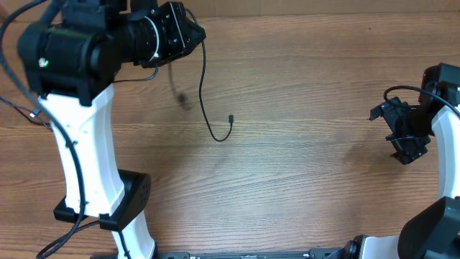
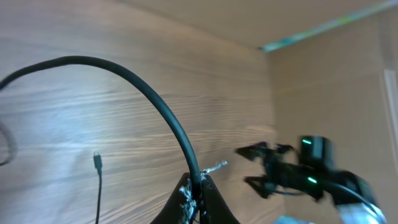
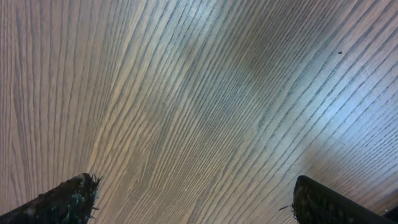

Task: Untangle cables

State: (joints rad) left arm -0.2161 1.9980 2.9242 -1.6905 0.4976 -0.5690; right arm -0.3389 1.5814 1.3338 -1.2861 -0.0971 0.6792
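Note:
A thin black cable (image 1: 200, 93) hangs from my left gripper (image 1: 195, 34) at the back left of the table, curves down and ends in a small plug (image 1: 231, 118) hanging in the air above the wood. In the left wrist view the left gripper (image 2: 199, 186) is shut on this cable (image 2: 143, 93), which arcs up to the left; its plug end (image 2: 97, 161) shows lower left. A blurred second strand (image 1: 176, 85) hangs below the left gripper. My right gripper (image 1: 404, 140) is open and empty at the right edge; the right wrist view shows its fingers (image 3: 196, 199) wide apart over bare wood.
The wooden table (image 1: 302, 165) fills all views. The left arm's white base (image 1: 122, 208) stands at the front left with thick black cords beside it. The right arm (image 2: 298, 174) shows blurred in the left wrist view.

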